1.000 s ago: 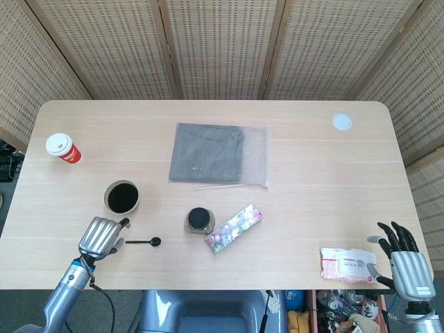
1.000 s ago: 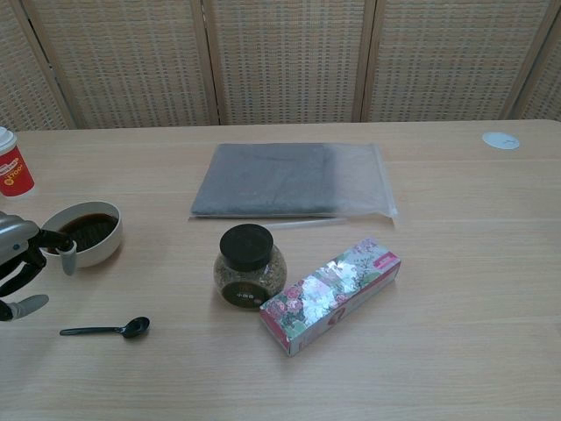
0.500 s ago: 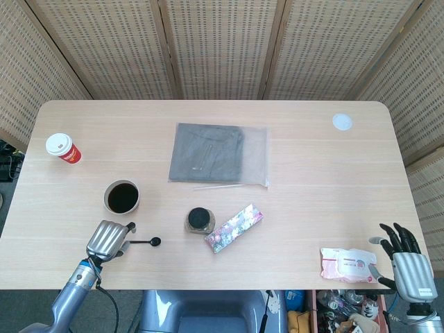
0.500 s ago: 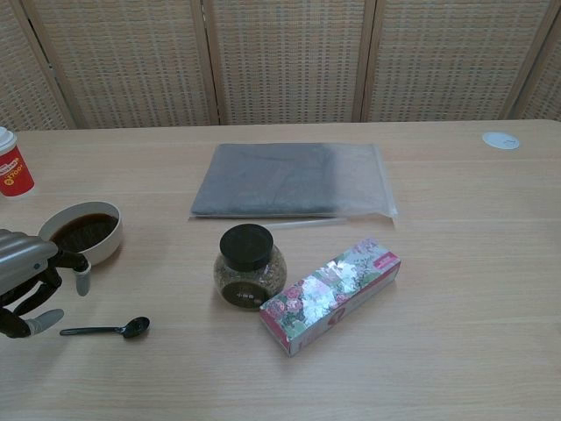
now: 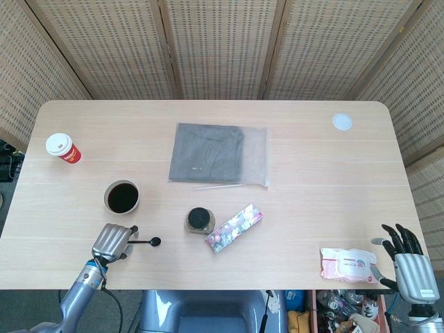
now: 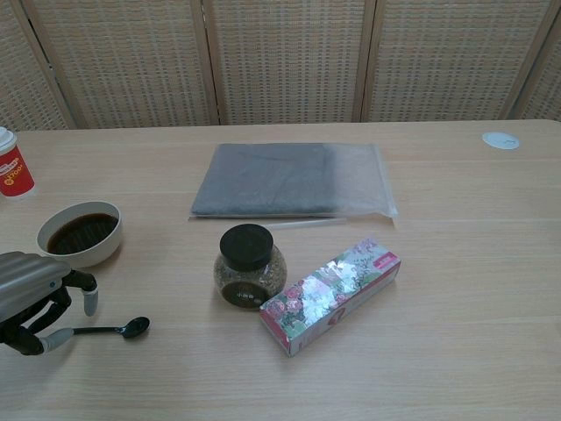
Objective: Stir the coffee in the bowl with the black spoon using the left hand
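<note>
Left hand (image 6: 35, 296) is seen curled over the handle end of the black spoon (image 6: 118, 329) on the table (image 6: 438, 351); a grip cannot be confirmed. Just beyond lies the coffee bowl (image 6: 80, 233). Right hand (image 5: 409, 260) is spread, holding nothing.

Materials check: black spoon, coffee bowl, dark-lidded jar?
Small black spoon: likely plastic, thin, slight sheen. Cream bowl of coffee: probably glazed ceramic, smooth thick rim. Round jar with black lid: clear glass or plastic, contents visible; lid matte plastic.
</note>
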Tool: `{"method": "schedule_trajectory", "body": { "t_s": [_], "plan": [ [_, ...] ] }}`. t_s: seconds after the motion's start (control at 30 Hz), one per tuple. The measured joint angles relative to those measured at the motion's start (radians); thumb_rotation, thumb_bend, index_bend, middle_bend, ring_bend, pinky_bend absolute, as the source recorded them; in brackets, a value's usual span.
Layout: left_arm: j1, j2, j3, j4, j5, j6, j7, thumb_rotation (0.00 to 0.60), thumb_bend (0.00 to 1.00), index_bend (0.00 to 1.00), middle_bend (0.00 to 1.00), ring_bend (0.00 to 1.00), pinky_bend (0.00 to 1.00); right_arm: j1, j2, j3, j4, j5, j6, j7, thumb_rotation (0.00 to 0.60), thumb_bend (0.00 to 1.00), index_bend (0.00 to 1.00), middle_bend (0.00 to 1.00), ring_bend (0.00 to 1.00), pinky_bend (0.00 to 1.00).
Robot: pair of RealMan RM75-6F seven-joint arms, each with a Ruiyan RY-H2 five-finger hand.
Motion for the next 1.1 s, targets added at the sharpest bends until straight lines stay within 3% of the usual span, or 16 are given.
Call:
{"method": "schedule_trajectory", "body": {
  "t_s": [1.1],
  "plan": [
    [-0.023, -0.045, 0.013, 0.04, -0.082, 0.008, 0.018, 0.6, 0.41, 0.47, 0.8, 0.76, 0.71, -0.011, 0.0, 0.002, 0.016, 0.009, 0.0, 0.014, 0.6, 0.38, 0.37, 0.22, 0.06, 0.14]
  ]
}}
